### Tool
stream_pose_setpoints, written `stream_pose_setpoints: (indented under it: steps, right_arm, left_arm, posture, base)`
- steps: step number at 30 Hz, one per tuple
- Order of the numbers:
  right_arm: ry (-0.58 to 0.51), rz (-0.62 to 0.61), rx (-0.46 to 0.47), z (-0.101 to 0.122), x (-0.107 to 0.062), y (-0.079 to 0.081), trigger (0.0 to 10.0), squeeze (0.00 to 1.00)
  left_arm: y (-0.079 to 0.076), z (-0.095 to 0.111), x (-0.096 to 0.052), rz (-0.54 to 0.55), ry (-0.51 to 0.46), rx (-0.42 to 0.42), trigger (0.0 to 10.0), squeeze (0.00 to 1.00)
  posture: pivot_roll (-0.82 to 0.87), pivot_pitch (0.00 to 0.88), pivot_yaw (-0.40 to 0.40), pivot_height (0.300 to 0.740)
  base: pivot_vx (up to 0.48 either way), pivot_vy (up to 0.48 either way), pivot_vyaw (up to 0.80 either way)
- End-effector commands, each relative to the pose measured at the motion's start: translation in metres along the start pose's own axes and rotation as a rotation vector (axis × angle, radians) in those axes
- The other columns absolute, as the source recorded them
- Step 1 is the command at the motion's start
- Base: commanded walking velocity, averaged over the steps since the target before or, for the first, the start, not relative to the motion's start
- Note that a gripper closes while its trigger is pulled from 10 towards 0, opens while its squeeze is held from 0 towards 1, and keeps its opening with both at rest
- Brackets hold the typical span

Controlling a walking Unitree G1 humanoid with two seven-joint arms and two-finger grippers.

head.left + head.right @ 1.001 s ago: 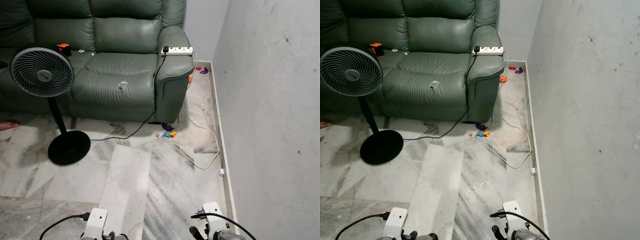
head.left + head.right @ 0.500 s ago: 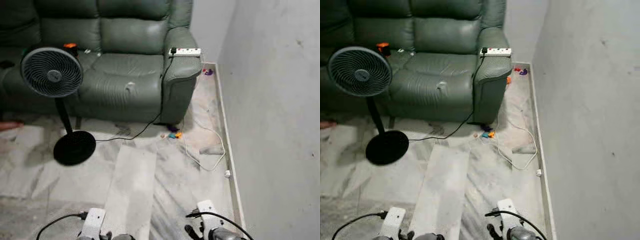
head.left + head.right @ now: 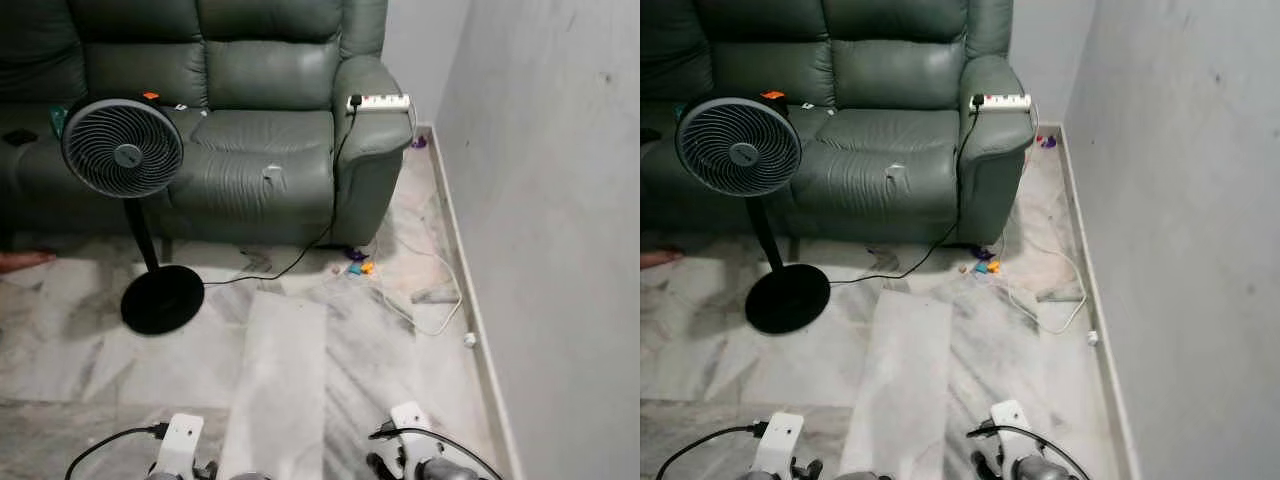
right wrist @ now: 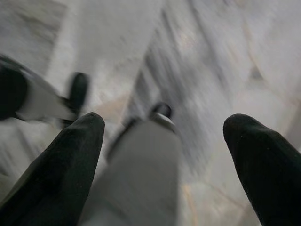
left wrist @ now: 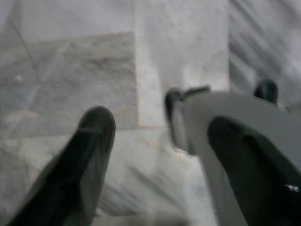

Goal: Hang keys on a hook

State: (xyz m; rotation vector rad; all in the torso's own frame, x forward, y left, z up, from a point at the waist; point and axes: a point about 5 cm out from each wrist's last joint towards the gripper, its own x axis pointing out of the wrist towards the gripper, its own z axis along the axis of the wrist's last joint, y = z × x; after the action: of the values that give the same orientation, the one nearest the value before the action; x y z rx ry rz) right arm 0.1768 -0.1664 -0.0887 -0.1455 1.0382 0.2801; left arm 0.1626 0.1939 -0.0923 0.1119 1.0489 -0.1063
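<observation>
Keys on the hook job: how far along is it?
Nothing looks done. Both grippers, the left gripper and the right gripper, hang low over the marble floor with fingers open and nothing between them. The head views show a green sofa, a standing fan and a bare wall. Left: find the keys, grasp them, reach a hook, hang them.

you get soft, even indoor light in sharp head views; both wrist views are heavily motion-blurred and dim.
</observation>
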Motion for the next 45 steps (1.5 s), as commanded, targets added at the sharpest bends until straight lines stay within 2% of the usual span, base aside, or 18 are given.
stream_pose_setpoints:
  steps: [1, 26, 45]
  right_arm:
    - [-0.011, 0.025, -0.007, 0.0047, 0.0024, 0.0095, 10.0, 0.0]
    - [-0.014, 0.028, -0.022, 0.0069, 0.0027, 0.0099, 10.0, 0.0]
    - [-0.016, 0.037, -0.021, 0.007, 0.0031, 0.0125, 10.0, 0.0]
  left_arm:
    - [0.007, -0.0075, -0.0021, 0.011, 0.03, 0.002, 10.0, 0.0]
    - [0.0063, -0.0045, -0.0016, 0.009, 0.019, 0.027, 10.0, 0.0]
    - [0.0064, -0.0036, -0.0017, -0.009, 0.013, 0.053, 10.0, 0.0]
  posture:
    - [0.04, 0.121, -0.02, 0.74]
    - [0.03, 0.119, -0.022, 0.74]
    - [0.04, 0.117, -0.021, 0.74]
  base:
    - [0.0, 0.48, 0.0]
    - [0.0, 0.48, 0.0]
    - [0.039, 0.0, 0.0]
